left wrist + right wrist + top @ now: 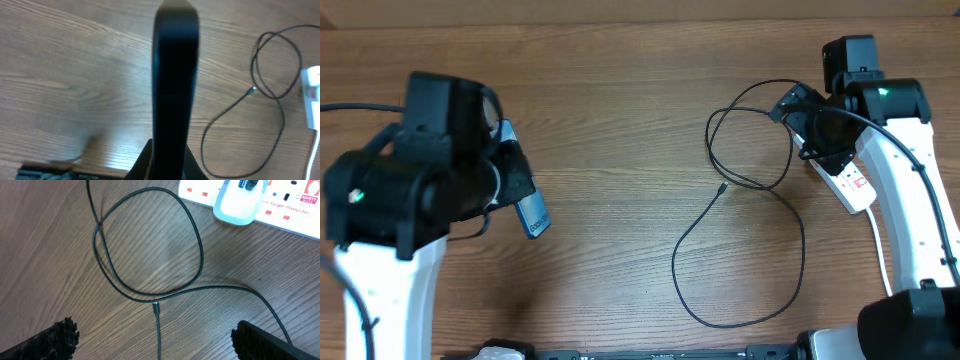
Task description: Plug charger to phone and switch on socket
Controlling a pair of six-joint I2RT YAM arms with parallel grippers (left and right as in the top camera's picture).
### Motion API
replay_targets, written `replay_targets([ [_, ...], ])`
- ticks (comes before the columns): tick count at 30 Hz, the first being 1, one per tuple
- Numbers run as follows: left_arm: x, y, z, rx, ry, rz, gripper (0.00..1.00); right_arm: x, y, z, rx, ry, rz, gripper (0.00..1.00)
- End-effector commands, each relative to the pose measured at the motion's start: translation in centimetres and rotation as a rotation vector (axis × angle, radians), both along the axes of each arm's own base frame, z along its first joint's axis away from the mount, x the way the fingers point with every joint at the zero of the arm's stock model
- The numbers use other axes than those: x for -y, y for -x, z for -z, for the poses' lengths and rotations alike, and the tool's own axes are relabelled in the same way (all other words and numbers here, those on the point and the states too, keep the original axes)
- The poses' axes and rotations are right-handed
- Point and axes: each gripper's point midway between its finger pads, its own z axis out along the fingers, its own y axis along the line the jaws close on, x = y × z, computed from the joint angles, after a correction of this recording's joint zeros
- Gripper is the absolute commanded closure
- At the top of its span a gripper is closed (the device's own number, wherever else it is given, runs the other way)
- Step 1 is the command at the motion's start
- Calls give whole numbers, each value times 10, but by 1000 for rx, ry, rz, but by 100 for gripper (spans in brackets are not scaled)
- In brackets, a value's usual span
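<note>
Clamping the phone between its fingers, the left gripper is holding it at about 9 o'clock in the overhead view. The blue screen end is sticking out of the gripper toward 5 o'clock. The phone is not touching the table. In the left wrist view it is showing edge-on, as a dark bar running toward 12 o'clock.

The right gripper is hovering over the wood at about 3 o'clock in the overhead view. Its fingers are standing wide apart and gripping nothing.

The charger is lying loose on the table between the two arms, looping near the right arm and sweeping round toward 6 o'clock. Its connector is resting on the wood just at 12 o'clock from the gap between the right fingers, touching neither of them.

The socket is lying at 1 o'clock in the right wrist view, with a white plug sitting in it. Whether its red switches are on I cannot tell.
</note>
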Motion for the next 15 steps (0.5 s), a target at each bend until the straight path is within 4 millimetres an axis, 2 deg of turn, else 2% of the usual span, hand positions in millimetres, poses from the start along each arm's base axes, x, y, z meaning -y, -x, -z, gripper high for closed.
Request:
replay_targets([
  [1,-3,-6,6,25,-1,-40,96,-1,0,2,-3,-3,-9,0],
  [4,-3,-21,14,35,-17,-48,96,-2,1,2,-6,1,-36,0],
  [10,2,-39,32,-7,1,-77,96,-22,3,3,-5,7,-171,0],
  [15,6,-53,20,78,10,-39,96,-44,6,2,-2,9,-233,0],
])
